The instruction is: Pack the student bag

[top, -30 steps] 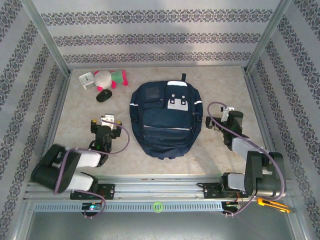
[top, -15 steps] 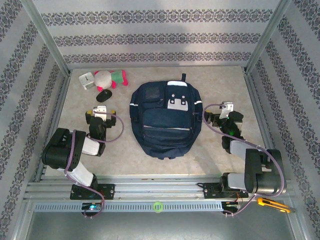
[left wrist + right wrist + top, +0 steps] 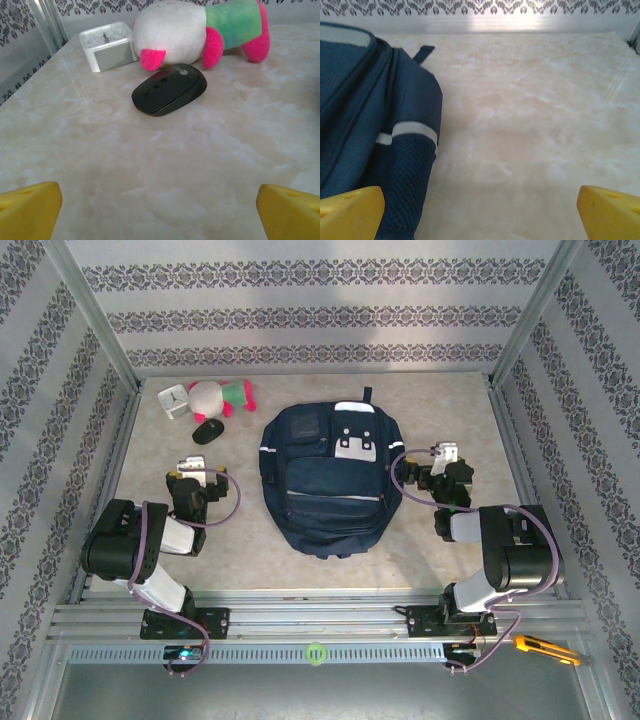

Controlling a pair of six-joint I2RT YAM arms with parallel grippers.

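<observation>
The student bag [image 3: 328, 478], a large navy backpack with grey-white patches, lies flat in the middle of the table, zipped shut; its right side with a pale stripe and mesh pocket [image 3: 370, 150] fills the left of the right wrist view. My left gripper [image 3: 190, 478] sits low to the left of the bag, open, yellow fingertips [image 3: 30, 210] wide apart over bare table. A black computer mouse [image 3: 170, 89] lies just ahead of it. My right gripper [image 3: 440, 468] is low beside the bag's right edge, open, with nothing between its fingertips [image 3: 610, 212].
A pink, green and white plush toy [image 3: 218, 396] and a small white clock [image 3: 173, 400] lie at the back left, behind the mouse [image 3: 208, 430]. Metal frame posts and patterned walls enclose the table. A yellow-handled tool [image 3: 545, 648] lies off the table at the front right.
Both arms have shifted slightly forward and are still low. The left gripper swung left and towards the mouse; the right gripper moved up and in towards the bag's right side. Both stayed open.
</observation>
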